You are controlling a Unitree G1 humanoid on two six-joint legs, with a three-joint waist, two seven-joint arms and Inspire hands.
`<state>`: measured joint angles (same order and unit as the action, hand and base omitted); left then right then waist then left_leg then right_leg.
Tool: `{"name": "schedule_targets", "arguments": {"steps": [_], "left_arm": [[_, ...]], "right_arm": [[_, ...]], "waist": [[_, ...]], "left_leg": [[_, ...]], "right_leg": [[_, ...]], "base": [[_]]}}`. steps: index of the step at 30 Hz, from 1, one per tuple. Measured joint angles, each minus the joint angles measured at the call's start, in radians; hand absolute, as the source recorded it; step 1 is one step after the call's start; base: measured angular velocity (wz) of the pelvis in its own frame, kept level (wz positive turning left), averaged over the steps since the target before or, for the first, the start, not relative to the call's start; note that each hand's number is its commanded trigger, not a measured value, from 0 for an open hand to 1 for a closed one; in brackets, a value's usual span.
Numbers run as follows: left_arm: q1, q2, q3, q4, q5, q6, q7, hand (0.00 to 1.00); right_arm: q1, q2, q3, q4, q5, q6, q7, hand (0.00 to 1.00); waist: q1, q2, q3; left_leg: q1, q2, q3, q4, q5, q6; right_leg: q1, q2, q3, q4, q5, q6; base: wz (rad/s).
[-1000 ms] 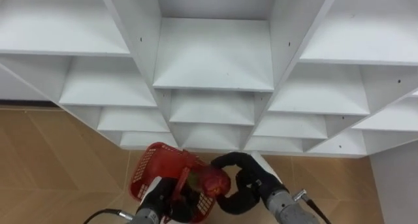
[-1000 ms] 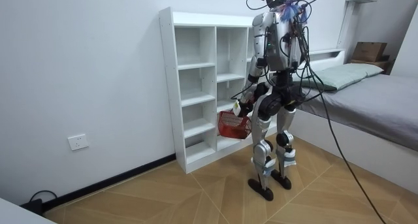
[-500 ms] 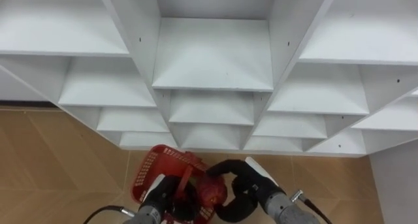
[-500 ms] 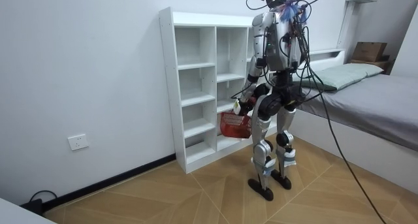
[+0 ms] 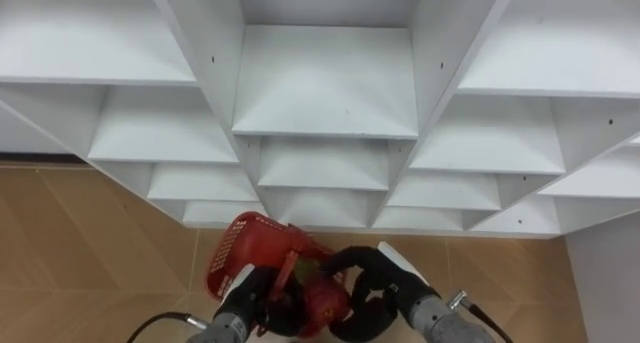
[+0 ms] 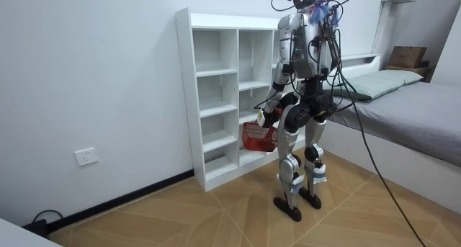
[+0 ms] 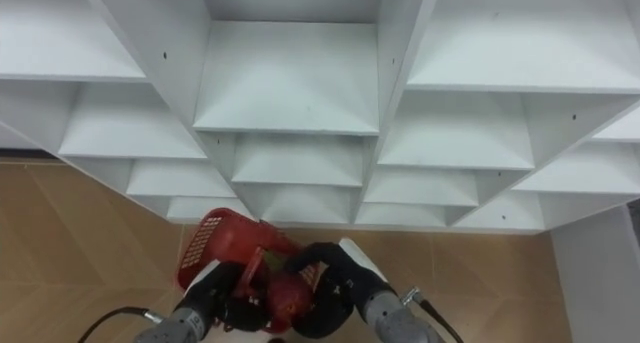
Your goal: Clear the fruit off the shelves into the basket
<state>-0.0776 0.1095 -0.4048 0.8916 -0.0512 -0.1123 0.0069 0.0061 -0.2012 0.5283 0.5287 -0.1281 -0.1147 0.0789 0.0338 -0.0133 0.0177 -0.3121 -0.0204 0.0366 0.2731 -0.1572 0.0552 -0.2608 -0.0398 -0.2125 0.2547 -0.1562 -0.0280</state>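
Red fruit (image 5: 322, 296) sits clasped in the curled right hand (image 5: 378, 283) (beside the basket (image 5: 238, 248)); left hand (image 5: 250, 301) grips that basket.

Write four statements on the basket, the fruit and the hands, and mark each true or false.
1. The left hand carries the red basket. True.
2. The right hand holds nothing. False: its fingers curl round a red fruit.
3. The basket stands on the wooden floor. False: it hangs in the hand, off the floor.
4. The robot stands facing the white shelf unit. True.
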Motion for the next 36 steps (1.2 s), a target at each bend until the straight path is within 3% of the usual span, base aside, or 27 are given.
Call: {"name": "schedule_targets", "arguments": {"steps": [10,16,36], "left_arm": [[0.005,0.022,0.0,0.001,0.0,0.005,-0.02,1.0],[0.009,0.011,-0.012,-0.001,-0.001,0.011,-0.045,1.0],[0.016,0.007,-0.017,0.0,0.0,0.019,-0.06,1.0]], "right_arm": [[0.001,-0.008,-0.001,0.0,-0.009,0.018,0.003,0.0],[0.002,0.009,0.001,0.0,-0.032,0.018,0.006,0.0],[0.017,0.01,0.002,0.002,-0.042,0.018,-0.024,0.0]], "waist": [[0.0,0.0,0.0001],[0.001,-0.001,-0.0007],[0.002,-0.001,-0.0007]], "left_leg": [[0.0,0.0,0.001,0.003,0.0,0.0],[0.0,0.0,0.001,0.003,0.0,0.0],[0.0,0.001,0.002,0.007,0.0,0.0]], "right_leg": [[-0.001,-0.001,-0.005,0.004,0.0,0.0],[-0.002,-0.001,-0.003,0.004,0.0,0.0],[-0.002,-0.001,0.002,0.006,0.0,0.0]], "base": [[0.0],[0.0],[0.0]]}}
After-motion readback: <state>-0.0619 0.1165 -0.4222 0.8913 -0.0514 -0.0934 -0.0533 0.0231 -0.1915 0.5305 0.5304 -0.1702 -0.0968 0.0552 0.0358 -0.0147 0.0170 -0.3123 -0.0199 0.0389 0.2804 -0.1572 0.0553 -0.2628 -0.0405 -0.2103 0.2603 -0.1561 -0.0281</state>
